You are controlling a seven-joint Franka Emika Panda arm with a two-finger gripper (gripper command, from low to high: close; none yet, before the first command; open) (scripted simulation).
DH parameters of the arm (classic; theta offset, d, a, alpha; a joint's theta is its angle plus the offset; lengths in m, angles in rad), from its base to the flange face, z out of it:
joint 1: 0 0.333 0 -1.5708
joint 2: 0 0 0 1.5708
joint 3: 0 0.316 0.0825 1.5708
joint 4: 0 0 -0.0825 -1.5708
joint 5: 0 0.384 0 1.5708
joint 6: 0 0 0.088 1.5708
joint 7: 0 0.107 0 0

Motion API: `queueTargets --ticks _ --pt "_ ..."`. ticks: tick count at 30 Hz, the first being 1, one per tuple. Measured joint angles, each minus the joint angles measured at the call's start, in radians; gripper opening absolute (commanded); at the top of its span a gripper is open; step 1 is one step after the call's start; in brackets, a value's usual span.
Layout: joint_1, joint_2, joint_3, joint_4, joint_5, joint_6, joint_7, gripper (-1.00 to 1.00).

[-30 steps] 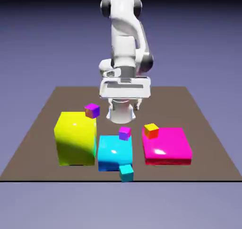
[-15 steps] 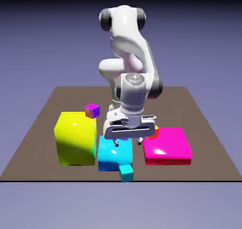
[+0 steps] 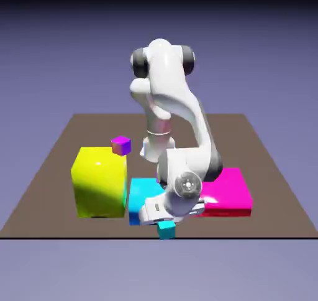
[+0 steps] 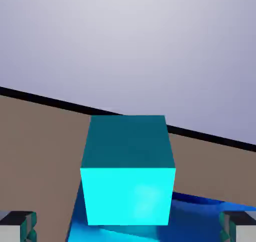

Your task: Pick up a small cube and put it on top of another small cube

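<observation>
A small cyan cube [image 3: 166, 231] sits on the brown table at its front edge, just before the big cyan block [image 3: 140, 197]. My gripper [image 3: 164, 221] hangs low right over it, open. In the hand view the small cyan cube [image 4: 127, 178] fills the middle, with the gripper [image 4: 127, 228] fingertips [image 4: 17, 226] far apart at the two bottom corners and not touching it. Another small cube, purple and orange [image 3: 121, 145], rests on top of the yellow block [image 3: 99, 181]. The arm hides whatever lies on the cyan and magenta blocks.
Three big blocks stand in a row: yellow on the exterior view's left, cyan in the middle, flat magenta [image 3: 233, 191] on the right. The table's front edge [image 3: 248, 237] runs just below the small cyan cube.
The arm has swung down and forward, from above the table's back to low over the small cyan cube at the front edge. The jaws have stayed open.
</observation>
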State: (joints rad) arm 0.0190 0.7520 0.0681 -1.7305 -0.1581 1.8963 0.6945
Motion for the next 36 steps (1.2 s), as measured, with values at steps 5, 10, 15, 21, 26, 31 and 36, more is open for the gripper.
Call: queueTargets --ticks 5,10,15,21,26,31,36 --pt "0.003 -0.021 0.003 0.044 0.008 -0.065 -0.006 -1.00" --pt "-0.011 -0.168 0.062 -0.038 0.074 -0.125 0.047 -1.00" --pt "-0.034 -0.348 0.142 -0.220 0.160 -0.118 0.128 -1.00" --pt "-0.063 -0.564 0.237 -0.437 0.263 -0.110 0.226 -1.00" --pt "-0.082 -0.744 0.315 -0.618 0.349 -0.103 0.308 -1.00" --pt "-0.083 -0.766 0.345 -0.727 0.378 -0.014 0.331 -1.00" --pt "-0.087 -0.730 0.353 -0.794 0.379 0.088 0.331 1.00"
